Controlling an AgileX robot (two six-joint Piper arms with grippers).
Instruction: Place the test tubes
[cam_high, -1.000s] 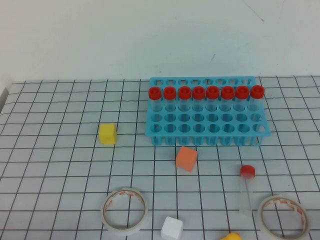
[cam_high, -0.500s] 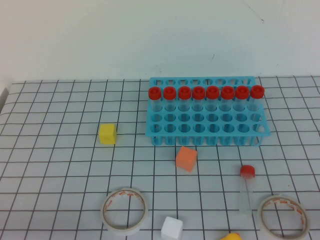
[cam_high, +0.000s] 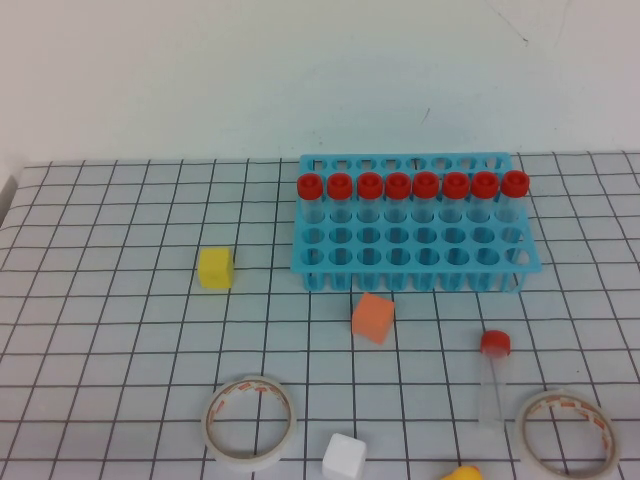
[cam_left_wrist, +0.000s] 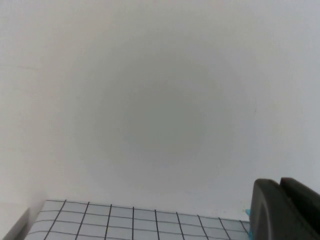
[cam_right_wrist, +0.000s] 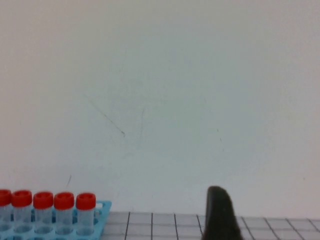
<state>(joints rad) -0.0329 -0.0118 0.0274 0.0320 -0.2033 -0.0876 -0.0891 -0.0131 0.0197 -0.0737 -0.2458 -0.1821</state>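
**One tube flat on the worktop, claws idle**

Found a loose test tube (cam_high: 492, 382) lying flat on the gridded worktop (cam_high: 100, 300), red cap toward the blue rack (cam_high: 415, 262), just beside a tape roll (cam_high: 566, 432). Counted eight capped tubes (cam_high: 412, 196) upright in one row of that rack. Saw the left claw (cam_left_wrist: 280, 187) clenched on nothing and the right claw (cam_right_wrist: 219, 212) released, both facing the back wall

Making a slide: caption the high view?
Eight tubes stand in the rack, a loose tube lies nearby; left gripper shut, right gripper open, both outside this view.
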